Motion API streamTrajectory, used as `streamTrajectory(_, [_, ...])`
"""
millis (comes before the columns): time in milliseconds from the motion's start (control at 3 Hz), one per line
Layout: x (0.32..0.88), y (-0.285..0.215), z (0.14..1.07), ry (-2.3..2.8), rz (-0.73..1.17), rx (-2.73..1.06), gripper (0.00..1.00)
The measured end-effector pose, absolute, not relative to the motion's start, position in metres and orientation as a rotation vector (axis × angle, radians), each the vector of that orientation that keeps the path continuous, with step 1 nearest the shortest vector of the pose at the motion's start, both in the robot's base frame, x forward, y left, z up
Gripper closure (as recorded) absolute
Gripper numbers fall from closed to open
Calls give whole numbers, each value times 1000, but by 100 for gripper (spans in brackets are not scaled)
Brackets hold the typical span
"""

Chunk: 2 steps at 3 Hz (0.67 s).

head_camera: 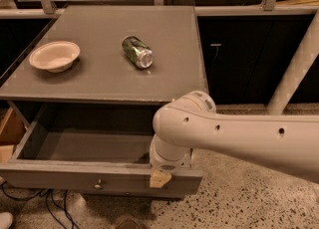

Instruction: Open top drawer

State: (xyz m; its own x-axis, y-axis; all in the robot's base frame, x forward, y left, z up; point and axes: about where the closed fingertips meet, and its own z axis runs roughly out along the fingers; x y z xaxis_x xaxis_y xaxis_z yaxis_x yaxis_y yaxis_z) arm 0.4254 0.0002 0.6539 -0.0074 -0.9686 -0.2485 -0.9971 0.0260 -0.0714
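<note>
The top drawer (55, 175) is a wide grey wooden drawer, pulled well out from under the grey cabinet top (164, 81). Its deep grey box stands open and nothing shows inside. A small round metal knob (98, 185) sits at the centre of the front panel. My white arm (239, 138) reaches in from the right. My gripper (160, 178) hangs at the wrist end, over the top edge of the drawer front, right of the knob. Only a tan tip of it shows.
A cream bowl (55, 56) sits on the cabinet top at the left, and a green can (137, 51) lies on its side near the middle. A white post (294, 73) leans at the right. Cables (50, 204) lie on the speckled floor below. A wooden box edge (9, 128) is at the left.
</note>
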Motion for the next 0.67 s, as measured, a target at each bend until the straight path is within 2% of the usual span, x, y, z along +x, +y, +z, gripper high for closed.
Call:
streamTrajectory(333, [425,0,654,2072,182,-2037,0])
streamTrajectory(667, [425,0,654,2072,182,-2037,0])
